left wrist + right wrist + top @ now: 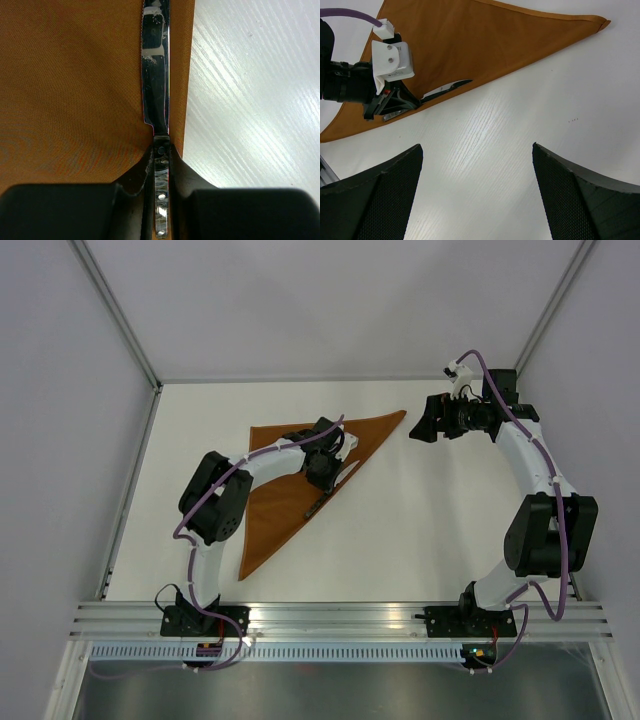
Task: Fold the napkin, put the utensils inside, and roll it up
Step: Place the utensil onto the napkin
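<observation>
Firmly, left end effector [161, 165] pinches a glossy metal knife [155, 75], blade lying ahead on the triangular rust-orange napkin [70, 90]; right end effector [477, 165] gapes empty.

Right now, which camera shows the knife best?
The left wrist view: the knife fills the middle, lying on the napkin, handle pinched between the left arm's fingers. From the top it is only a thin dark sliver; the right wrist view shows its small blade.
</observation>
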Available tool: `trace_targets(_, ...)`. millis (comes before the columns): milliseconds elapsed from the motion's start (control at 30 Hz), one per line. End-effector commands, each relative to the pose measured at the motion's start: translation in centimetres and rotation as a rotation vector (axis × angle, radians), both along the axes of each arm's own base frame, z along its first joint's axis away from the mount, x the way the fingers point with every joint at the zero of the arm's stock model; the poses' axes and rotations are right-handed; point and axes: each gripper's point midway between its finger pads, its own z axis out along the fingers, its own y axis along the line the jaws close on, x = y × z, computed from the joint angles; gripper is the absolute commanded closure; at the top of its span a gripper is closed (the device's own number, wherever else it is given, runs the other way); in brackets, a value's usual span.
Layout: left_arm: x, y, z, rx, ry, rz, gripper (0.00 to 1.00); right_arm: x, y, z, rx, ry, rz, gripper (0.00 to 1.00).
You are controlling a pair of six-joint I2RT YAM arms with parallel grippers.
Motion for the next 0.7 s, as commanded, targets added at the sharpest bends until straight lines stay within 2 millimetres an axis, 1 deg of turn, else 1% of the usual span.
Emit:
trace_targets(0, -0.5, -0.4, -0.2, -0.016, 0.017, 0.017, 0.83, 0.1, 0.2, 1.4, 0.01, -0.041, 0.002, 0.05)
trace_targets(133, -0.2, -0.5, 0.7, -0.022, -0.006, 0.023, 0.73, 0.1, 0.2, 1.5, 0.01, -0.043, 0.001, 0.05)
trace_targets(233, 0.1, -0.6, 1.7, -0.035, -0.027, 0.023, 0.65, 0.2, 0.2, 1.5, 0.011, -0.043, 0.0, 0.05)
trace_targets(267, 0.3, -0.7, 2.2, -0.04, -0.038, 0.024, 0.61, 0.1, 0.2, 1.5, 0.014, -0.042, 0.001, 0.05)
trace_targets(300, 0.5, -0.8, 2.6, -0.047, -0.047, 0.023, 0.6, 0.2, 0.3, 1.7, 0.015, -0.044, 0.002, 0.05)
trace_targets(400, 0.6, -1.1, 3.9, -0.068, -0.067, 0.022, 0.52, 0.2, 0.3, 1.9, 0.017, -0.048, 0.003, 0.05)
trace_targets(433, 0.8, -1.2, 4.3, -0.077, -0.073, 0.023, 0.48, 0.2, 0.3, 2.0, 0.017, -0.05, 0.004, 0.05)
trace_targets(600, 0.7, -2.2, 7.8, -0.16, -0.106, 0.002, 0.44, 0.0, 0.4, 1.9, 0.016, -0.048, 0.01, 0.05)
trace_targets(667, 0.7, -2.3, 8.7, -0.173, -0.121, 0.01, 0.44, -0.1, 0.5, 1.9, 0.009, -0.053, 0.018, 0.05)
